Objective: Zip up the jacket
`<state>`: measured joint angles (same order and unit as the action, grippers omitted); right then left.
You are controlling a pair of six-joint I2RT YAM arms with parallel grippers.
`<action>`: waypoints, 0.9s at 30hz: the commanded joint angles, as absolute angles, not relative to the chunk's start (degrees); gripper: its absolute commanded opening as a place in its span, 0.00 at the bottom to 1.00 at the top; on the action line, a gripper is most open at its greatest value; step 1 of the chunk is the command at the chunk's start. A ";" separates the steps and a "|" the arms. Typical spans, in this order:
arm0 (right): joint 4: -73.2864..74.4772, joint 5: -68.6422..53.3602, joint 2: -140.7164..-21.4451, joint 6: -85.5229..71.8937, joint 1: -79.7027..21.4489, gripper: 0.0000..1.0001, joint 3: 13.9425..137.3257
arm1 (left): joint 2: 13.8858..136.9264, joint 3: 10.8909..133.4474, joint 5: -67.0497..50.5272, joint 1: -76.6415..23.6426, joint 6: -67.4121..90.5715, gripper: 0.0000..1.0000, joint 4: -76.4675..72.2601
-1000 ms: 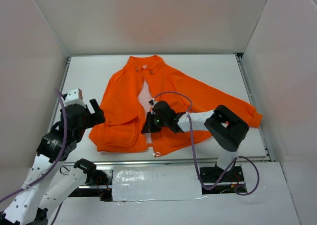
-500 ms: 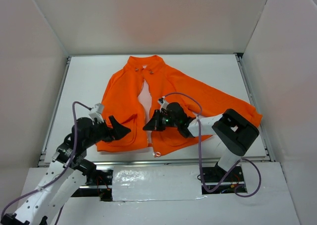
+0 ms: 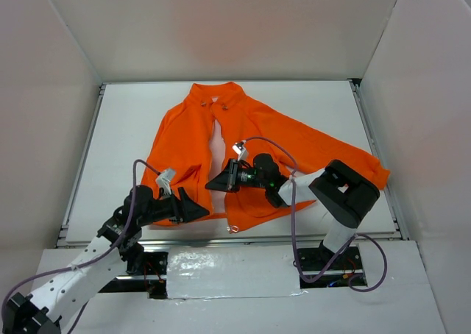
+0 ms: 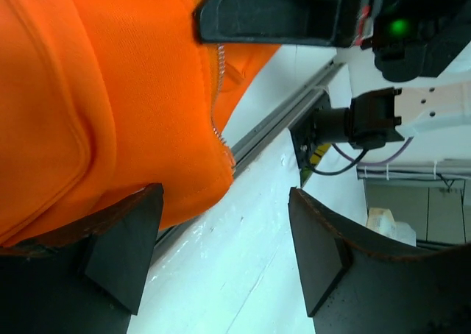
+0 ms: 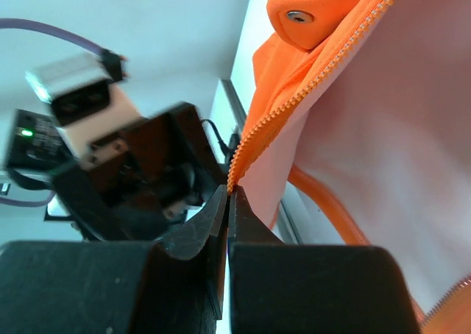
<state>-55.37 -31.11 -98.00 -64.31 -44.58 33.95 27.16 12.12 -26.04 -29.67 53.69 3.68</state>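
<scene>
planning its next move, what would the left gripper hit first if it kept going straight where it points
Probably the jacket: its bottom hem corner by the zipper lies just ahead of the open jaws of the left gripper, though depth is unclear.

Bright orange jacket [image 3: 184, 143], pale lining [image 5: 383, 128], white table [image 3: 125, 143].

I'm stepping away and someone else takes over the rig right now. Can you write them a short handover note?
Left gripper: open, fingers either side of the jacket's near hem corner, not closed on it.
Right gripper: shut on the lower end of the zipper teeth of the other front panel.
Jacket: spread on the table, collar far from the arms, front open, pale lining showing.
Done: one zipper edge pinched.
Left: grip the hem, join the zipper ends, run it up to the collar.
</scene>
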 commanded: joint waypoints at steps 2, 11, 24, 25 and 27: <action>-61.97 -32.70 -98.35 -66.27 -45.00 0.00 33.40 | 31.28 9.32 -24.18 -33.65 55.90 0.80 -8.43; -64.42 -33.13 -100.81 -66.88 -45.70 0.00 32.43 | 34.81 10.11 -16.62 -35.95 53.70 0.76 -6.78; -57.48 -27.78 -99.67 -64.95 -48.78 0.00 33.58 | 36.03 8.53 -11.86 -36.39 52.65 0.74 -5.97; -57.22 -26.99 -99.75 -65.04 -48.69 0.00 33.40 | 36.64 8.26 -11.60 -36.56 52.73 0.71 -6.85; -57.13 -26.20 -99.76 -65.48 -48.95 0.00 33.22 | 37.00 7.82 -11.60 -36.65 52.91 0.70 -7.29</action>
